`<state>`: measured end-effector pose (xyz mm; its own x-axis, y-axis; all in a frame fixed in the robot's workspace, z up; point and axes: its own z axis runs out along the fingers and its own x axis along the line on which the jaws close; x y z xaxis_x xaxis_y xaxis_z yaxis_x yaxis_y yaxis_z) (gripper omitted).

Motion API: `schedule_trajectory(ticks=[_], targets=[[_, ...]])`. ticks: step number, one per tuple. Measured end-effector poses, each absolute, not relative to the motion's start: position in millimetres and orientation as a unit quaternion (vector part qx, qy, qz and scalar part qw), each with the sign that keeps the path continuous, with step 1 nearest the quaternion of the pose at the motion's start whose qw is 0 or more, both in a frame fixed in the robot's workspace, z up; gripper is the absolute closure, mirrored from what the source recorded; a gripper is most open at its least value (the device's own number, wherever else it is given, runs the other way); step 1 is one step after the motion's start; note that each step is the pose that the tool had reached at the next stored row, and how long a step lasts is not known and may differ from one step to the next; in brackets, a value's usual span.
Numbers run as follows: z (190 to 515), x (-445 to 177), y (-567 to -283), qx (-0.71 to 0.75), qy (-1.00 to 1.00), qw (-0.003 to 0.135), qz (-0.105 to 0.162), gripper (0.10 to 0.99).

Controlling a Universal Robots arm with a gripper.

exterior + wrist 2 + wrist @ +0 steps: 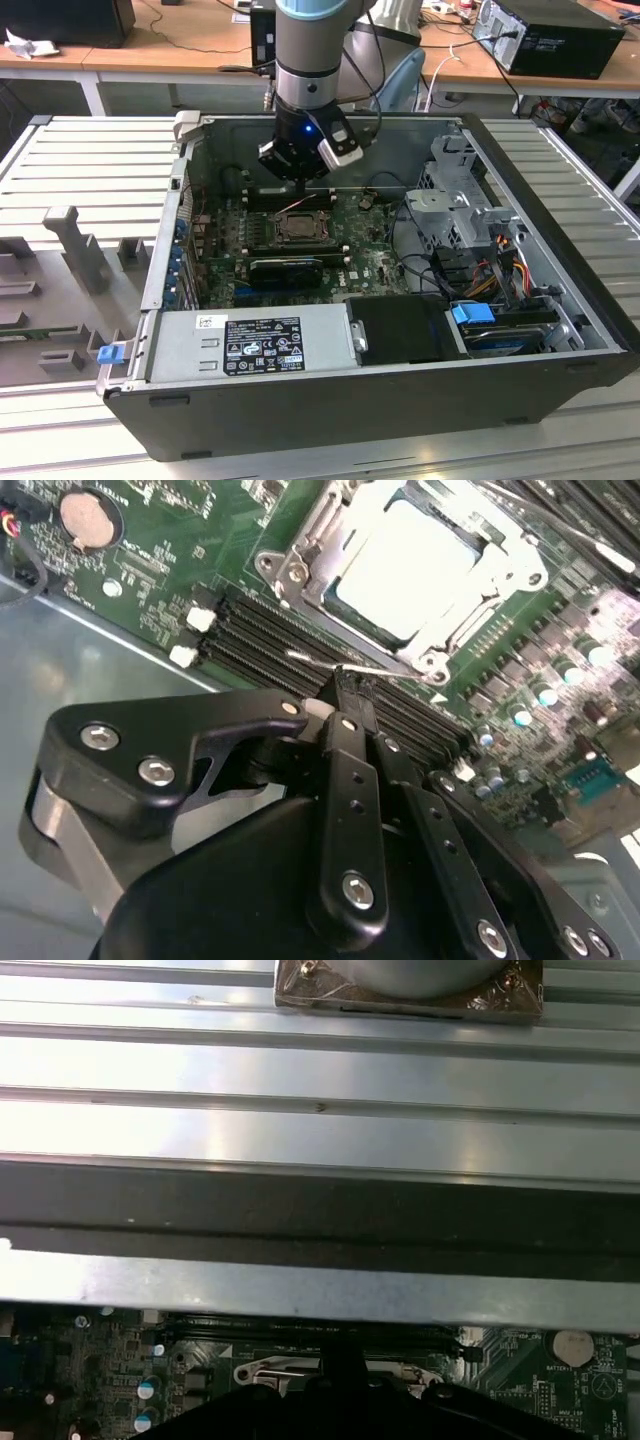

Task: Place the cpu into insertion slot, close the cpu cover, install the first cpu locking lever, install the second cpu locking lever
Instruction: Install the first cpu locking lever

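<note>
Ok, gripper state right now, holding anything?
Gripper: fingers shut, tips at a thin metal lever beside the covered cpu; whether it grips the lever cannot be told.

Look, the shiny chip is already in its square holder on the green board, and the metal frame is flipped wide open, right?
Not quite. The chip does sit in its holder on the green board, but the metal frame is folded down flat around it, not flipped open. The second wrist view shows this, with the gripper at a thin wire lever beside the holder.
</note>
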<state>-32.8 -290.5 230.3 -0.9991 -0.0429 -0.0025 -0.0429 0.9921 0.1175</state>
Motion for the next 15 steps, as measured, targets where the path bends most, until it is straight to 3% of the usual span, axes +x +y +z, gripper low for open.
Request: schedule_trajectory(ticks=[15], targets=[[219, -20, -290, 0.035, -0.998, 0.001, -0.059, 0.98]])
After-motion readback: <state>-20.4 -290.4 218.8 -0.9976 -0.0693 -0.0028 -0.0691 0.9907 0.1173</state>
